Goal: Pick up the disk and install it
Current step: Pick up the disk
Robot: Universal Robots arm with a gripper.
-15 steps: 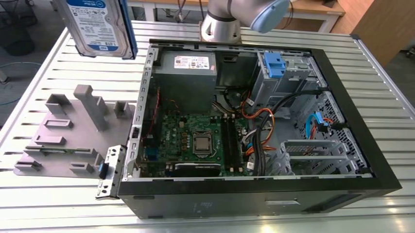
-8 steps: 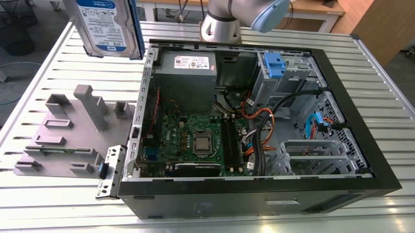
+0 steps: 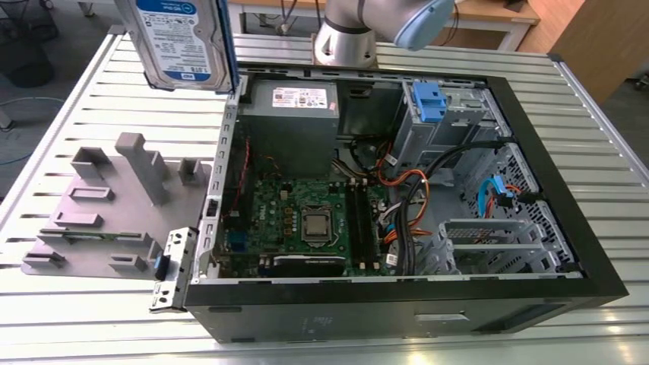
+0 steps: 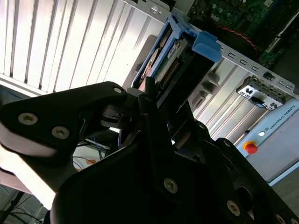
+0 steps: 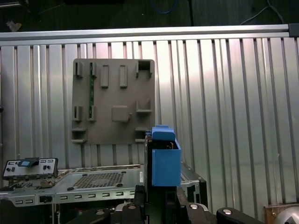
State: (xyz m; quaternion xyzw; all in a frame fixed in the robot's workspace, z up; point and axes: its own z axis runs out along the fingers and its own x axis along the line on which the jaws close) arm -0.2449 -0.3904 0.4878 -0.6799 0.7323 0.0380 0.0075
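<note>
Your gripper [image 4: 156, 100] is clamped on the disk [image 3: 185, 42], holding it aloft above the bench [image 3: 81, 327], near the open case's [image 3: 406, 315] far corner at the exterior view's left.
</note>
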